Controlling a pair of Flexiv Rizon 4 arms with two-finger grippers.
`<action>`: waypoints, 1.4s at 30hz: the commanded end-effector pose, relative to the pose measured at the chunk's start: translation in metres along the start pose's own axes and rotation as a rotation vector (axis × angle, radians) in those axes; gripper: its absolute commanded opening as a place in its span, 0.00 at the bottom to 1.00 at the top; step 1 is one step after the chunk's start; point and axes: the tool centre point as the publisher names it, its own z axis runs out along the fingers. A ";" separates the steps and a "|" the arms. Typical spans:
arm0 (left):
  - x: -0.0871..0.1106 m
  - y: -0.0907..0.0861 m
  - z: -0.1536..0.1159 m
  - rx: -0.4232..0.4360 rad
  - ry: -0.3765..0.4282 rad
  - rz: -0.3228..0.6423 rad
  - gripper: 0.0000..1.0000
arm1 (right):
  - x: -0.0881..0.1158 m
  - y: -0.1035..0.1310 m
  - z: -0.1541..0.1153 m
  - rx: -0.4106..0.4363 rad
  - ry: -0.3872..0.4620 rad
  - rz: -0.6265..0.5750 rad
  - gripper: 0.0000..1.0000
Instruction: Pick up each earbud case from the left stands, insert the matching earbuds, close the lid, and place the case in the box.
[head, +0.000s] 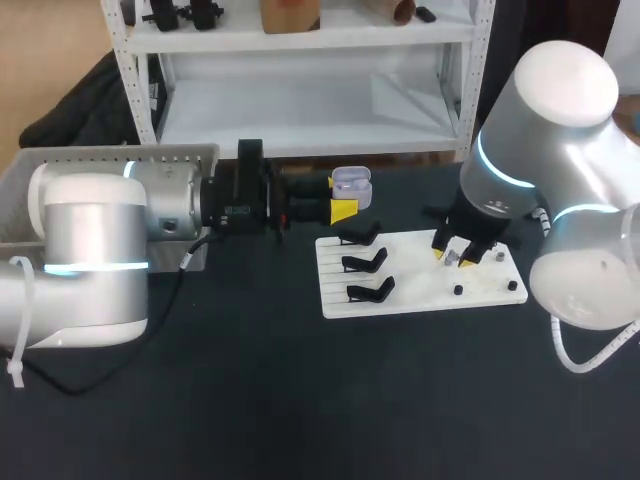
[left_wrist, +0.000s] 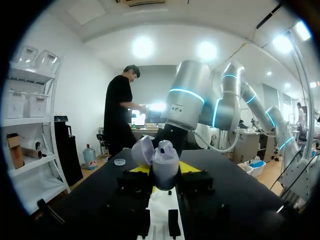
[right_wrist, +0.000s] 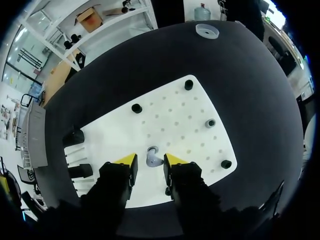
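Head view suggests earbud pickup is in hand: left pincer (head: 343, 210) grips the open-lidded case (head: 351, 186) aloft beside the board (head: 420, 292), right pincer (head: 453, 256) hangs open astride an earbud (right_wrist: 153, 157) on it, and should next close and lift.

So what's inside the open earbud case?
What looks like one pale earbud shows in the earbud case, held by the left gripper. Its front wall hides the second well.
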 end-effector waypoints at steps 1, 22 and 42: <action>0.000 0.000 0.000 -0.001 -0.003 0.001 0.00 | 0.001 -0.001 0.001 0.004 -0.001 0.004 0.34; 0.000 0.000 0.000 -0.001 -0.003 0.001 0.00 | 0.002 -0.002 0.003 0.005 0.008 0.016 0.00; 0.000 0.000 0.000 -0.001 -0.003 0.001 0.00 | 0.014 0.039 -0.126 0.079 0.126 -0.051 0.00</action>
